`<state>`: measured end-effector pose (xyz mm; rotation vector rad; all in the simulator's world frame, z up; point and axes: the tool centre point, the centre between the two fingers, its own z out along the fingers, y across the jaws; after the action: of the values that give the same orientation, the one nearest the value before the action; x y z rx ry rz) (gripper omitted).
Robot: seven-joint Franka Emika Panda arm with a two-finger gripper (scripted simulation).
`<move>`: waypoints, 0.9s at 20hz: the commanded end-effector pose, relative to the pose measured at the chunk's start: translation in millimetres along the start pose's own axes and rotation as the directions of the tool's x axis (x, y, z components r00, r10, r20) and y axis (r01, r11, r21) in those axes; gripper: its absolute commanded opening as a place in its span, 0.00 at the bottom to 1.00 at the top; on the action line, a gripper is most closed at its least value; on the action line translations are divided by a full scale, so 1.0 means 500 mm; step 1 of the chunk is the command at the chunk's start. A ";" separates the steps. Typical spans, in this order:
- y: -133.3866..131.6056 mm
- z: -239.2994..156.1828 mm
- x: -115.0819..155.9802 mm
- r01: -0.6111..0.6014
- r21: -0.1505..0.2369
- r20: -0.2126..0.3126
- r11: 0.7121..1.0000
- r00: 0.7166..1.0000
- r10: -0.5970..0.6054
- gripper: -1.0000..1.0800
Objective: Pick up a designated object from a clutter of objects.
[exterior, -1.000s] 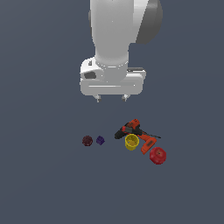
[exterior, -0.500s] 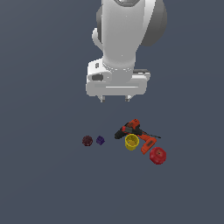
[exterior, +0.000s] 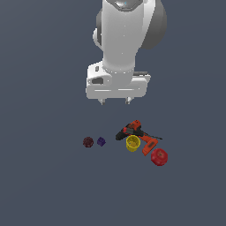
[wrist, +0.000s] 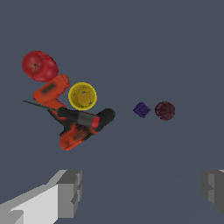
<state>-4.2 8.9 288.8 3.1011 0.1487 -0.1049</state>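
Maroon ball [exterior: 88, 141] on floor beside purple cube [exterior: 101, 141]; claw [exterior: 115, 101] high above, wide open, empty.

White arm [exterior: 126, 35], grey-tipped claw [exterior: 115, 101]

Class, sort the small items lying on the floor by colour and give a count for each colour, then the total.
Dark maroon: 1, the ball
Purple: 1, the cube
Orange-and-black: 2, the power drill and the tool beside it
Yellow: 1, the cup
Bright red: 1, the round object
Total: 6
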 end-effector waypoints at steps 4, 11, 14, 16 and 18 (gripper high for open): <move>0.015 0.023 0.012 0.055 0.003 -0.003 0.998 0.998 -0.055 0.96; 0.049 0.072 0.036 0.170 0.008 -0.013 0.985 0.985 -0.170 0.96; 0.066 0.098 0.047 0.229 0.009 -0.018 0.973 0.973 -0.228 0.96; 0.078 0.115 0.053 0.267 0.009 -0.022 0.964 0.963 -0.267 0.96; 0.090 0.133 0.059 0.305 0.009 -0.025 0.952 0.952 -0.305 0.96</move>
<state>22.9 -31.0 228.7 3.0737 0.5824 -0.0808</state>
